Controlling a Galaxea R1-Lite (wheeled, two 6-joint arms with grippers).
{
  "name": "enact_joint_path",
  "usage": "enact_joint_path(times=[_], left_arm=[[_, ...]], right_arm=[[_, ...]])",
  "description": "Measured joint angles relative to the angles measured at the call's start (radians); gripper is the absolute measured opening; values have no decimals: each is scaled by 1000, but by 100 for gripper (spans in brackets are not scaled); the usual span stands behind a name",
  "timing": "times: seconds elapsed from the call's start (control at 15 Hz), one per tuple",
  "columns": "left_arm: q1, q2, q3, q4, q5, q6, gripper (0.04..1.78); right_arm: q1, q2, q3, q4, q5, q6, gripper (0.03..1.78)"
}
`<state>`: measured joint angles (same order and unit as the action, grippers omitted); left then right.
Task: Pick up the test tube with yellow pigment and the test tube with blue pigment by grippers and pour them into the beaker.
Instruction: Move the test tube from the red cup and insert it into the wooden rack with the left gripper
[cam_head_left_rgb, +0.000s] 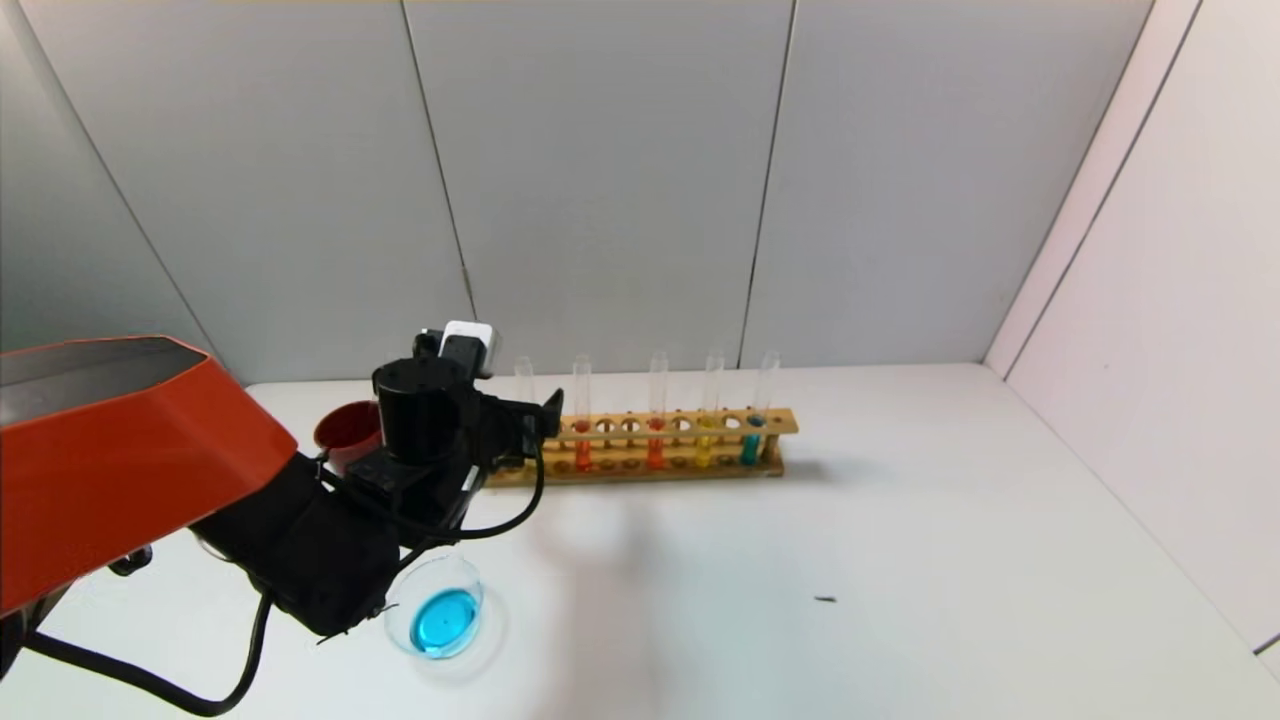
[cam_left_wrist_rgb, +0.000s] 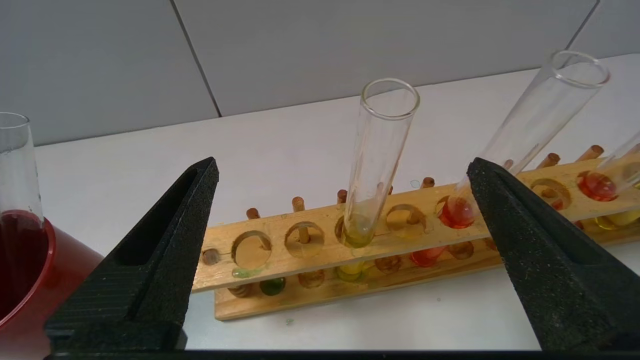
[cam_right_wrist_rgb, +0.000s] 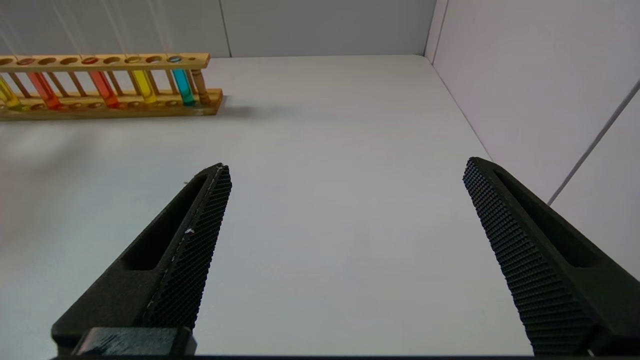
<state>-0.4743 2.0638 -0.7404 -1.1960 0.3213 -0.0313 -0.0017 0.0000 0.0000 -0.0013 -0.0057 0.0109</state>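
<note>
A wooden rack at the table's back holds the test tubes. The test tube with yellow pigment stands upright near the rack's left end, straight ahead of my left gripper. That gripper is open, its fingers wide on either side and short of the glass. In the head view the left gripper hovers at the rack's left end. The test tube with blue pigment stands at the rack's right end. The beaker, near the front left, holds blue liquid. My right gripper is open over bare table.
A dark-red cup stands left of the rack with a clear tube in it. Two orange-red tubes and a second yellow tube stand in the rack. White walls close the back and right.
</note>
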Motion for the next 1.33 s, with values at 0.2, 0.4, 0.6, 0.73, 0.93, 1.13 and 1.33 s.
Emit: enact_joint_path(times=[0.2, 0.4, 0.6, 0.73, 0.93, 1.13, 1.33], left_arm=[[0, 46, -49, 2, 12, -1, 175], [0, 82, -84, 3, 17, -2, 175], [-1, 105, -123, 17, 19, 0, 175], [-2, 116, -151, 33, 24, 0, 175], [-1, 125, -173, 38, 30, 1, 169], [-3, 123, -165, 30, 31, 4, 141], [-16, 103, -142, 29, 31, 4, 89]], right_arm=[[0, 0, 0, 0, 0, 0, 170], [0, 0, 0, 0, 0, 0, 170], [0, 0, 0, 0, 0, 0, 170], [0, 0, 0, 0, 0, 0, 170], [0, 0, 0, 0, 0, 0, 170], [0, 0, 0, 0, 0, 0, 170], [0, 0, 0, 0, 0, 0, 170]])
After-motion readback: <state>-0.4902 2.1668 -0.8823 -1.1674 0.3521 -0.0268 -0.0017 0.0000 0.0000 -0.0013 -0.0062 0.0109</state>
